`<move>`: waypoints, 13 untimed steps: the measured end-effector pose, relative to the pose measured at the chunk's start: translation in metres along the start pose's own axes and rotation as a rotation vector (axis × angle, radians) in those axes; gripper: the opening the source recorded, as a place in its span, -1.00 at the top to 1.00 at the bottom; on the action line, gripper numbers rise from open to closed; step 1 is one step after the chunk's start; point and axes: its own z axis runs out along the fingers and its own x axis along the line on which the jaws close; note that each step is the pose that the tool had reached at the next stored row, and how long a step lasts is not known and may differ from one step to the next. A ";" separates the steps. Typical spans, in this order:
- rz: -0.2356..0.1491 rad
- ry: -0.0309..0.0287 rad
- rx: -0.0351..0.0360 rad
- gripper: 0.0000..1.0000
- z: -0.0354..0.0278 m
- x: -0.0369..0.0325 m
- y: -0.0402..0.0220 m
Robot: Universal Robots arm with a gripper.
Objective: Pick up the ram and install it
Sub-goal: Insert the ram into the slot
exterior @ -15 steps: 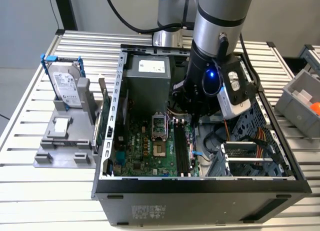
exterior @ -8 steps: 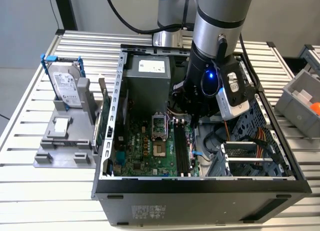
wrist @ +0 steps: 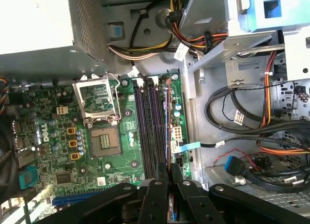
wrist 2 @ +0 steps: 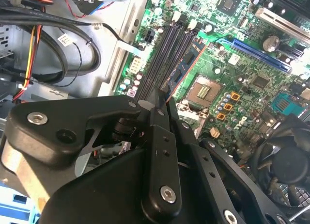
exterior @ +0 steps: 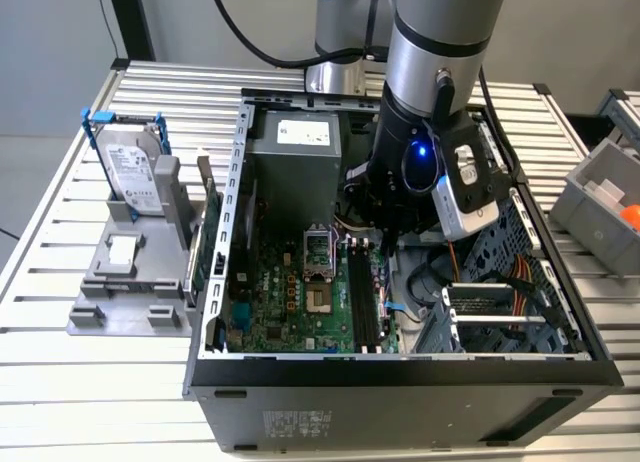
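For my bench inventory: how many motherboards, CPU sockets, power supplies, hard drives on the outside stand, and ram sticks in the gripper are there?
Motherboard: 1
CPU socket: 1
Power supply: 1
Hard drive on the stand beside the case: 1
Ram held in the gripper over the memory slots: 1
Total: 5

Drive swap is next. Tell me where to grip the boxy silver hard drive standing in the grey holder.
Take the boxy silver hard drive by its upper half, probably from above, across its two broad faces: it stands upright, lower end sunk in the grey holder.
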 end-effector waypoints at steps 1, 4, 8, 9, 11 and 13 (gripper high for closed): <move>0.001 -0.0001 -0.0004 1.00 0.0006 0.0000 0.0000; 0.004 -0.0001 0.0001 1.00 0.0042 0.0001 0.0000; -0.010 0.0000 -0.0003 1.00 0.0111 0.0003 0.0000; -0.018 0.0000 -0.0006 1.00 0.0128 0.0004 0.0000; -0.034 0.0001 -0.0011 1.00 0.0155 0.0005 0.0000; -0.047 0.0002 -0.0015 1.00 0.0182 0.0005 0.0002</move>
